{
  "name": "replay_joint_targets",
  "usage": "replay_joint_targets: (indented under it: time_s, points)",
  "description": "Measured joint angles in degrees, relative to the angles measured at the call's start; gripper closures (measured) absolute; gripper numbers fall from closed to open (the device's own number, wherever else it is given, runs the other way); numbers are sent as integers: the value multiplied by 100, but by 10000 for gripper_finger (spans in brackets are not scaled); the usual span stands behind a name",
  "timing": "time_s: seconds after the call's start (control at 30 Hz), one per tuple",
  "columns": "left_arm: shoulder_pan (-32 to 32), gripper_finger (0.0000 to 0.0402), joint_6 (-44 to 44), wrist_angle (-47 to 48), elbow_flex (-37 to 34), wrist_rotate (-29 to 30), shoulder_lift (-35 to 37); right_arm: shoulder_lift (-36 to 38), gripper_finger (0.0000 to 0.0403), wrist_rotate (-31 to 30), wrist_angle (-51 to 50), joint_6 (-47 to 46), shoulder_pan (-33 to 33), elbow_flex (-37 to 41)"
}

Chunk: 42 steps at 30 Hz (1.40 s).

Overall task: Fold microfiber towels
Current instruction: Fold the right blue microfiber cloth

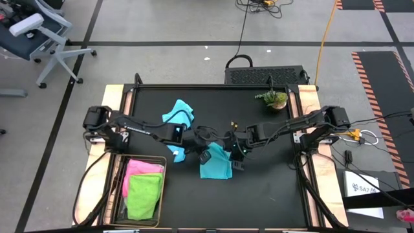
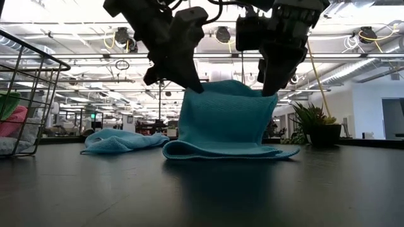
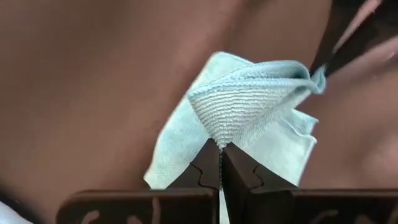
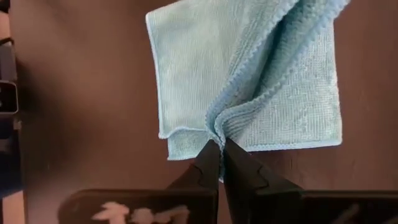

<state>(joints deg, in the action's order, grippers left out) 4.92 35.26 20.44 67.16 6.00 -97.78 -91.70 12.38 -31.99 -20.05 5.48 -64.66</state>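
Overhead, the black table [image 1: 259,188] fills the scene between two dark arms that reach in from either side and meet near its middle. At the table's left front corner stands the wire mesh basket [image 1: 118,194], holding a pink towel [image 1: 139,168] and a lime green towel [image 1: 143,194] side by side; from table height the basket [image 2: 25,82] shows at the left edge with a bit of pink and green cloth inside it.

Between the two grippers hangs the teal towel [image 1: 215,163], part lifted, its lower layers lying folded on the table top. At table height the teal towel [image 2: 224,120] rises like a small tent from those flat layers, pinched at both upper corners. The left gripper [image 2: 192,85] is clamped on the towel's left upper corner, and its wrist camera shows the two fingers pressed together on a bunched edge of cloth [image 3: 249,99]. The right gripper [image 2: 268,88] is likewise clamped on the opposite corner, its fingers closed on a pleat of the same towel [image 4: 249,74].

Behind them, toward the table's far side, a light blue towel [image 1: 179,114] lies crumpled and loose; it shows low and flat at table height [image 2: 120,140]. Near the far right corner sits a small potted plant [image 1: 274,99].
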Motion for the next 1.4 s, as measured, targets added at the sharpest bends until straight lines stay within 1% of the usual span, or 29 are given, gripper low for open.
replay_joint_targets:
  time_s: [0.1, 0.2, 0.33, 0.6, 0.87, 1.17, 1.4]
  points:
    - [132, 399, 51, 49, 0, -25, -4, 0, 403, 143, -40, 44, 31, 0]
    - [269, 397, 97, 53, 0, -125, -4, -2, 403, 147, -112, 58, 52, 2]
    - [440, 399, 356, 193, 0, -151, -4, -2, 403, 275, -90, -11, 137, 2]
    - [652, 399, 711, 276, 4, -122, -74, -4, 403, 271, 33, -27, 360, 19]
    - [809, 398, 987, 105, 4, -293, -307, -7, 403, 424, 933, -538, 529, 614]
    - [1062, 397, 1237, -101, 4, -443, -315, -4, 403, 565, 1779, -988, 805, 1097]
    - [1234, 372, 1336, -58, 0, -489, -316, -5, 403, 618, 1709, -918, 856, 1172]
